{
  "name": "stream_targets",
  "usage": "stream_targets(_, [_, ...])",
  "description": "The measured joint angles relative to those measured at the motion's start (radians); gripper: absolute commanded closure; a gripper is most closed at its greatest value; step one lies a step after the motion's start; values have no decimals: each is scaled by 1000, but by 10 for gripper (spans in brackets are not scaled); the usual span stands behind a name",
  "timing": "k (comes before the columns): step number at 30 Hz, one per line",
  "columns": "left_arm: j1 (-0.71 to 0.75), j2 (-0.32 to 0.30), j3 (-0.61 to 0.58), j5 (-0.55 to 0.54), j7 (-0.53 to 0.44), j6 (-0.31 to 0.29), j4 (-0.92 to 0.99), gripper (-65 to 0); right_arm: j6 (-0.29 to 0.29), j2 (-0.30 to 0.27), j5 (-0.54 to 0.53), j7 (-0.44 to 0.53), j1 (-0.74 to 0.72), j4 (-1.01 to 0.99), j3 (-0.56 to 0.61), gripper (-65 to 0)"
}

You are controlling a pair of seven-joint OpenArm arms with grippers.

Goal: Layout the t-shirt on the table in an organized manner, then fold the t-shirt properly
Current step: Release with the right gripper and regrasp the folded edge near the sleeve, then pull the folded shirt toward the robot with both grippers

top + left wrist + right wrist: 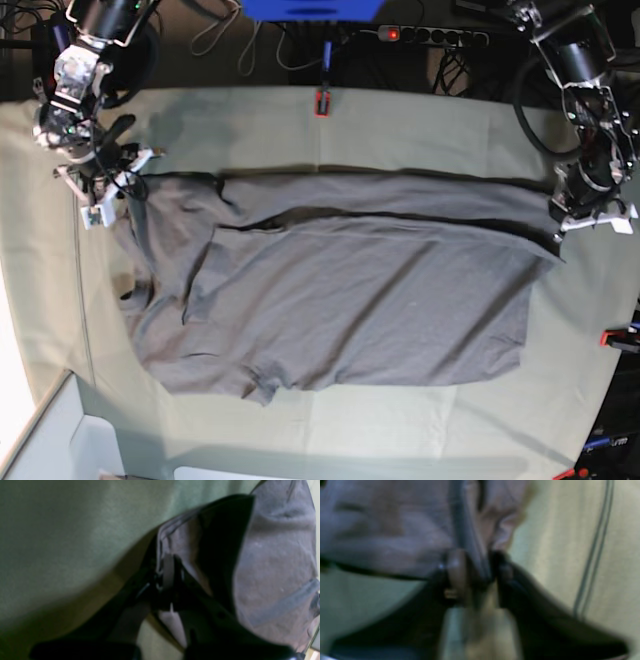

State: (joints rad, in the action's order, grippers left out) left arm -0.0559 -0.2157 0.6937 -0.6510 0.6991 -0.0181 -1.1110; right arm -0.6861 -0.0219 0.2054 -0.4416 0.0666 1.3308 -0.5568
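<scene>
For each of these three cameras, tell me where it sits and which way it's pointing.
Left wrist: on the left arm, looking along the left tool, shut on the t-shirt over the table.
Right wrist: on the right arm, blurred; right tool pinching shirt fabric.
Base: overhead, looking down; both arms at the shirt's far corners.
Shared: all show the grey shirt on green cloth.

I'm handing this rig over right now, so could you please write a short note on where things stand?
Left gripper: shut on a far corner of the t-shirt.
Right gripper: shut on the other far corner, at a dark seam.
The shirt lies spread across the table, its far edge slack between the two arms; the end by the right arm is still rumpled.
Done: rough layout.
Left: smooth that end, then fold.
</scene>
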Motion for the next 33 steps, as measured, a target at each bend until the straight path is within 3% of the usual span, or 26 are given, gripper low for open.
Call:
stream_targets(4, [43,-3,0,-7,10,1,-121,0,-2,0,25,-35,5,76,2,0])
stream_targets(12, [3,-1,4,5,156,12,-257,0,-1,-5,7,-37,-11,339,2,0])
stream_targets(16, [-58,-29,3,-5,223,8,-269,0,-2,-19,5,-171,-79,344,4,0])
stream_targets(20, [-73,-35,4,-12,244,6,-271,0,-2,-41,5,-204,-79,346,1,0])
stream_targets(27, [51,-33,3,-5,239,0,-271,0,-3,-7,12,-198,103,394,-1,0])
stream_targets(33, [177,-31,5,-5,232,-3,-270,0,-5,8,8,-69,245,401,2,0])
